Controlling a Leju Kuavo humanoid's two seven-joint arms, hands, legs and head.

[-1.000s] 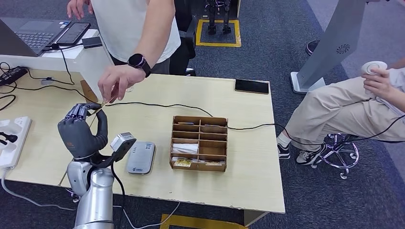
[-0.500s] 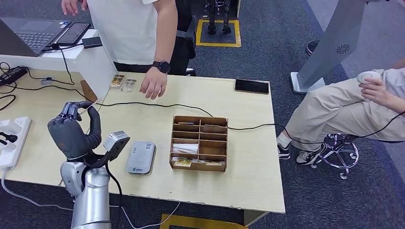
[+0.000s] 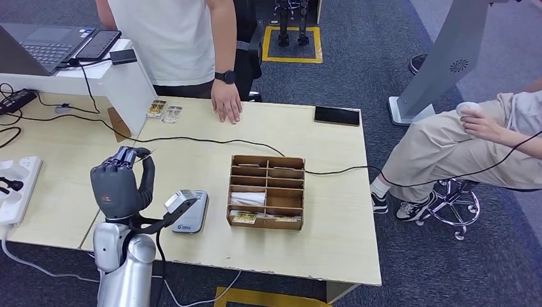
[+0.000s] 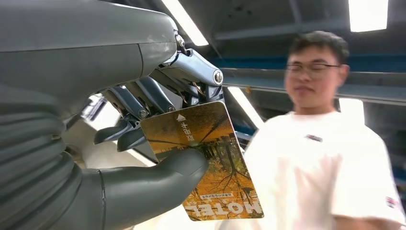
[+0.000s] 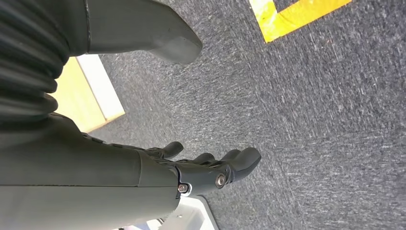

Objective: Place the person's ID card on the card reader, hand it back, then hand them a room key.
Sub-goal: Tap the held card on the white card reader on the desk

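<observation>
My left hand (image 3: 119,184) is raised over the table's front left, just left of the grey card reader (image 3: 190,211). Between thumb and fingers it pinches an orange card (image 4: 210,158) with an autumn-tree picture and the word HOTEL; in the head view only its thin edge (image 3: 146,152) shows. A person in a white shirt (image 3: 172,38) stands across the table, one hand (image 3: 227,109) resting flat on the far edge. My right hand (image 5: 210,168) hangs over the grey carpet with fingers apart, holding nothing.
A wooden compartment box (image 3: 266,192) with cards in it stands right of the reader. Two small cards (image 3: 163,110) lie near the person's hand. A black cable (image 3: 211,141) crosses the table. A phone (image 3: 337,116) lies far right. A seated person (image 3: 473,141) is at the right.
The person let go of the card and drew their hand back to the far table edge. My left hand, still pinching the card, moved right toward the card reader.
</observation>
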